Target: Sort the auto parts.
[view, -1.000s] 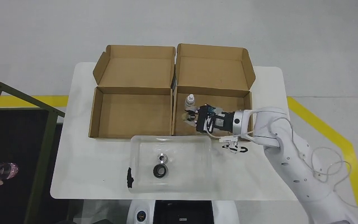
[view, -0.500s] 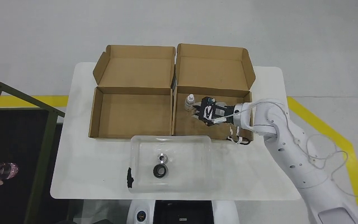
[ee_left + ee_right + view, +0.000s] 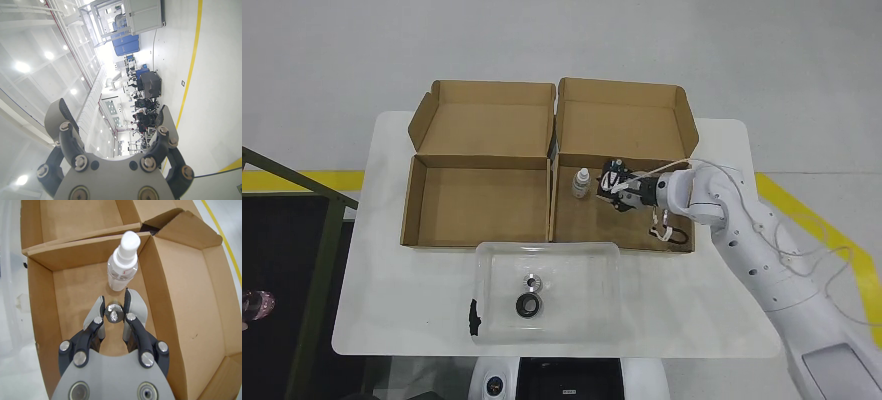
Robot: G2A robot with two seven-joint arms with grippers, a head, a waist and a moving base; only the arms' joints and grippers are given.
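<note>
My right gripper (image 3: pixel 114 306) (image 3: pixel 610 183) is shut on a small metal part (image 3: pixel 113 313) with a stud, held over the floor of the right cardboard box (image 3: pixel 667 215). A clear spray bottle with a white cap (image 3: pixel 123 262) (image 3: pixel 582 181) stands upright in that box just beyond the fingertips. In the clear plastic bin (image 3: pixel 547 262) lie a black ring part (image 3: pixel 528 304) and a small silver part (image 3: pixel 532 281). My left gripper (image 3: pixel 113 111) is open, held up toward the room with nothing between its fingers.
The left cardboard box (image 3: pixel 477 205) stands open beside the right one, both with lids folded back. A small black item (image 3: pixel 473 318) sits at the bin's left edge. The white table (image 3: pixel 392 290) has bare room on the left and right.
My right gripper has moved lower over the right box, to the right side of the spray bottle, carrying the metal part.
</note>
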